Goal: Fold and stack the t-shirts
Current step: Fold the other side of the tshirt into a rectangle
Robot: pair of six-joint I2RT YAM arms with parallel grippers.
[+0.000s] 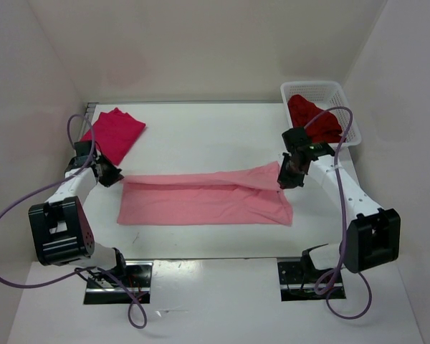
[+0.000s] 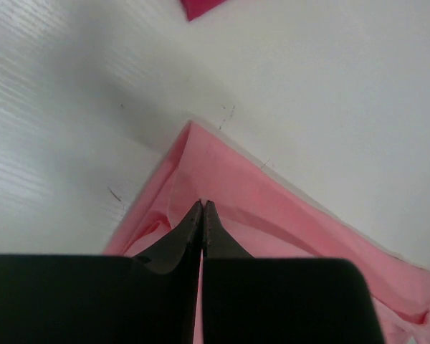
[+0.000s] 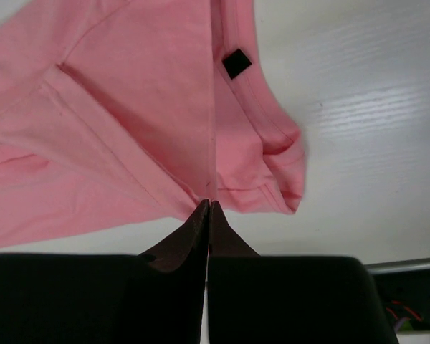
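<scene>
The light pink t-shirt (image 1: 208, 199) lies stretched in a long band across the middle of the table, its upper edge lifted at both ends. My left gripper (image 1: 117, 175) is shut on its left corner; in the left wrist view, pink cloth (image 2: 272, 215) runs between the closed fingertips of the left gripper (image 2: 202, 204). My right gripper (image 1: 287, 176) is shut on the shirt's right end. In the right wrist view the right gripper (image 3: 208, 204) pinches a fold of the pink t-shirt (image 3: 129, 107) near its black tag (image 3: 236, 63). A folded crimson-magenta t-shirt (image 1: 115, 134) lies at the back left.
A white mesh basket (image 1: 315, 85) stands at the back right with a dark red t-shirt (image 1: 312, 118) bunched inside. The right arm's purple cable (image 1: 347, 129) loops in front of the basket. Side walls close in the table left and right.
</scene>
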